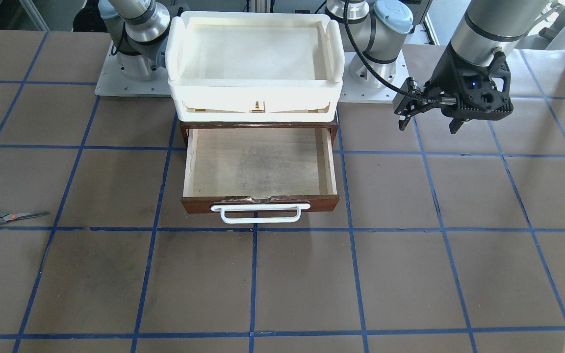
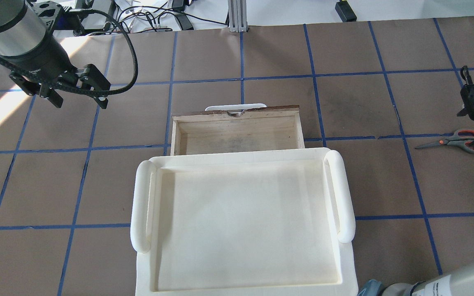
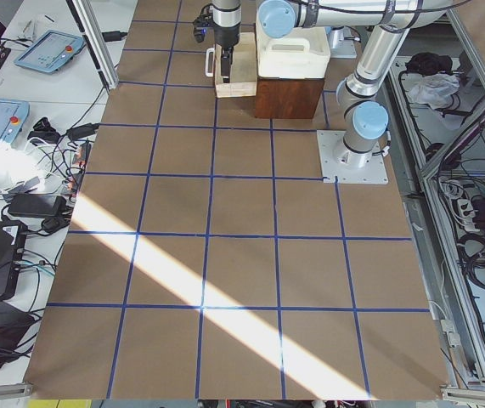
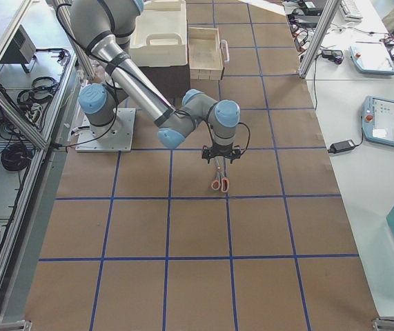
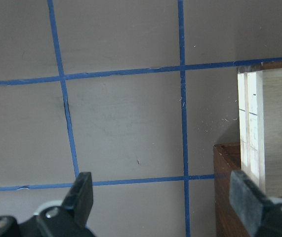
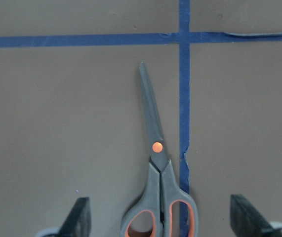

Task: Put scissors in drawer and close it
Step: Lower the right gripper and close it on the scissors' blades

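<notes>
Right claw [image 6: 160, 212] spread, empty. Scissors [image 6: 153, 148] flat on tabletop [image 6: 57, 123] just beneath claw, handles between fingers. I fear thin handles skid or pivot when pinched. Drawer [image 1: 258, 162] open, well off sideways.

Both arms [image 1: 483, 29] are smooth silver-grey tubes with rounded pale blue caps [image 1: 393, 14] on the joints. Each stands on a flat light-grey base plate [image 1: 108, 89] with small screws along its edges. The left hand [image 1: 428, 128] is black ribbed plastic with a small blue light [image 1: 473, 83] glowing on it, and a black corrugated cable [image 2: 135, 61] runs to it. The right hand [image 6: 163, 219] is black too, its fingers [image 6: 79, 217] flat dark blocks.
</notes>
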Available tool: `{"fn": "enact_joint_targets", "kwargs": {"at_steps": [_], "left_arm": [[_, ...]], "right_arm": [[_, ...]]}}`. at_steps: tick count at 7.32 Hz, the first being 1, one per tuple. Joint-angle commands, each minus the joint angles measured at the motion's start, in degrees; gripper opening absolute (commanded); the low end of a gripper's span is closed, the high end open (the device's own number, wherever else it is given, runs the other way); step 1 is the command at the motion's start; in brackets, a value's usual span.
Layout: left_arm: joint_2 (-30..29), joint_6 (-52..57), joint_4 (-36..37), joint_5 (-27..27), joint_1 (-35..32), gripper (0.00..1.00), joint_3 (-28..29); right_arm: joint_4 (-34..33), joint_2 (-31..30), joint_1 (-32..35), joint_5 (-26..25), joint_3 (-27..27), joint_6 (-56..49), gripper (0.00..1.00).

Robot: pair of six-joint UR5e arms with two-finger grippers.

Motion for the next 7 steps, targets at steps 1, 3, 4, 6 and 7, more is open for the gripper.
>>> {"fn": "enact_joint_targets", "kwargs": {"at_steps": [1, 3, 4, 6, 7], "left_arm": [[-0.02, 0.00, 0.00, 0.08, 0.05, 1.00, 0.04], [-0.02, 0.00, 0.00, -0.01, 0.05, 1.00, 0.04], [-0.02, 0.00, 0.00, 0.08, 0.05, 1.00, 0.04], [-0.02, 0.00, 0.00, 0.08, 0.05, 1.00, -0.05], [-0.02, 0.00, 0.00, 0.08, 0.05, 1.00, 0.04]], "right_arm": [[-9.68, 1.69, -0.18, 0.57, 5.15, -5.10, 1.00], [-10.60, 3.63, -0.18, 0.75, 4.64, -7.86, 0.99], [-9.90, 4.24, -0.18, 0.66, 2.90, -7.77, 0.97], [-10.24, 6.27, -0.18, 0.58, 2.53, -7.68, 0.96], [-9.98, 6.62, -0.18, 0.58, 2.61, -7.59, 0.86]]}}
